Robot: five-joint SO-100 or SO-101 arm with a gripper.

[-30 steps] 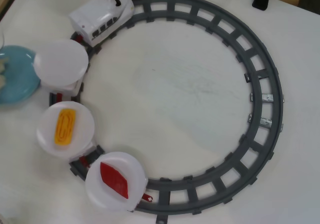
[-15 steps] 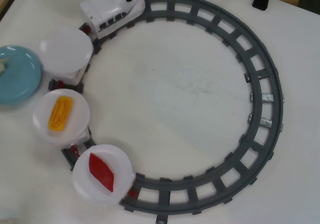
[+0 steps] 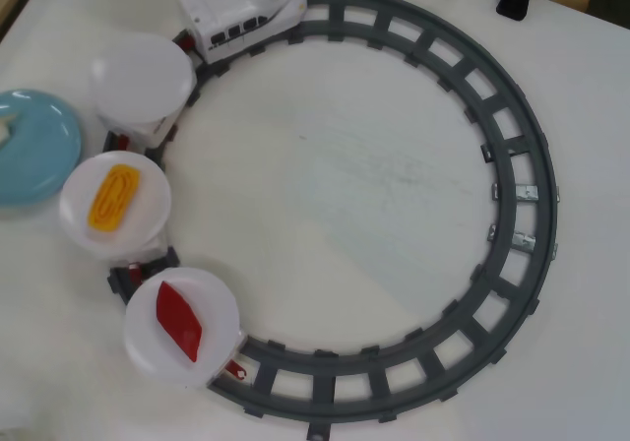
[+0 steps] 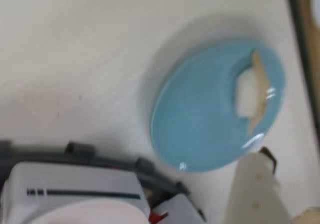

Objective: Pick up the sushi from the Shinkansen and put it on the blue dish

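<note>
The blue dish [image 3: 34, 151] lies at the left edge of the overhead view, outside the track. The pale sushi [image 3: 6, 131] lies on it, cut off by the frame edge. In the wrist view the sushi [image 4: 256, 91] rests on the right part of the dish [image 4: 200, 114], touched by nothing. The white Shinkansen [image 3: 241, 8] stands at the top of the track, pulling three white plate cars; the first plate [image 3: 143, 75] is bare. One pale finger [image 4: 252, 186] of my gripper shows at the bottom right of the wrist view, just below the dish. The gripper does not show in the overhead view.
The second plate holds a yellow grooved piece [image 3: 113, 197] and the third a red diamond piece [image 3: 179, 321]. The grey ring track [image 3: 522, 195] fills the table's middle and right. In the wrist view a white train car [image 4: 75, 191] and track [image 4: 115, 161] sit at the bottom left.
</note>
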